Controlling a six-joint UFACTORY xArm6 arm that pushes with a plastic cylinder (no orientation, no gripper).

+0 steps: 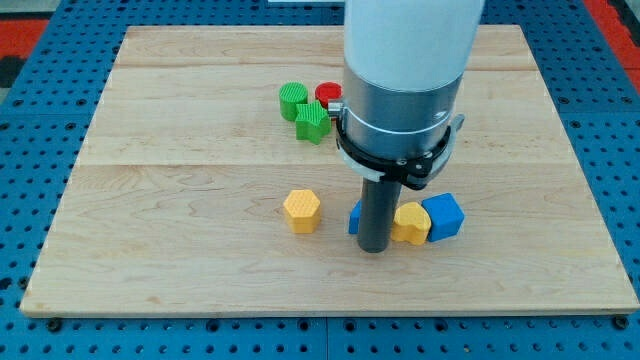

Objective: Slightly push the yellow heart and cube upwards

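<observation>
A yellow heart [412,223] lies right of the board's middle, toward the view's bottom. A blue cube [443,215] touches its right side. My tip [374,247] rests on the board against the heart's left side. A second blue block [354,218], its shape hidden, peeks out just left of the rod. A yellow hexagon block [301,210] lies further left, apart from the rod.
A green round block [293,100], a green star block [312,122] and a red block [328,95] cluster toward the view's top, partly behind the arm. The wooden board [150,200] lies on a blue pegboard surface.
</observation>
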